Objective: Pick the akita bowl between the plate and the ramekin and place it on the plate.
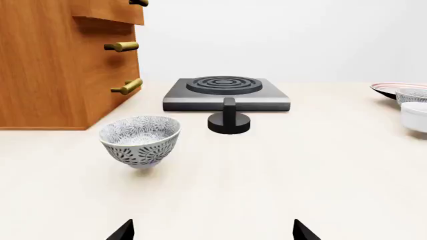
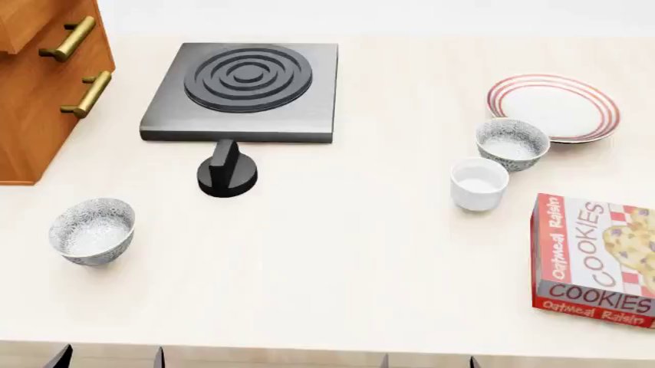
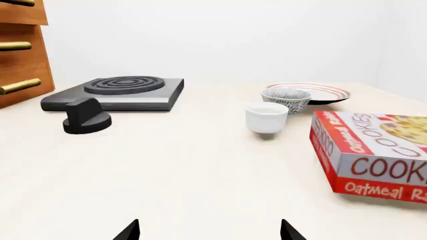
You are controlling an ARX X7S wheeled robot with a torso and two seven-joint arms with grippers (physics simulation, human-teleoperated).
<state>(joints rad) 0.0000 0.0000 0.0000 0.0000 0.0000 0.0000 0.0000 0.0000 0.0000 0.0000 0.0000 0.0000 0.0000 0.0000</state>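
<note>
Cabinet (image 2: 41, 84) is being seen at far left, with a twin bowl (image 2: 92, 230) sitting near it; that one is being ignored. Hob (image 2: 244, 90) and knob (image 2: 227, 170) are lying mid-table. Ramekin (image 2: 479, 184), bowl (image 2: 511, 143) and plate (image 2: 554, 106) are being found in a line at right, the bowl just beside both. Cookie box (image 2: 596, 261) is lying nearest the right edge. Bowl is being judged light, rigid, glossy, breakable; the rim is being favoured as hold. Left gripper (image 1: 212, 232) and right gripper (image 3: 209, 231) are being held spread, empty.
</note>
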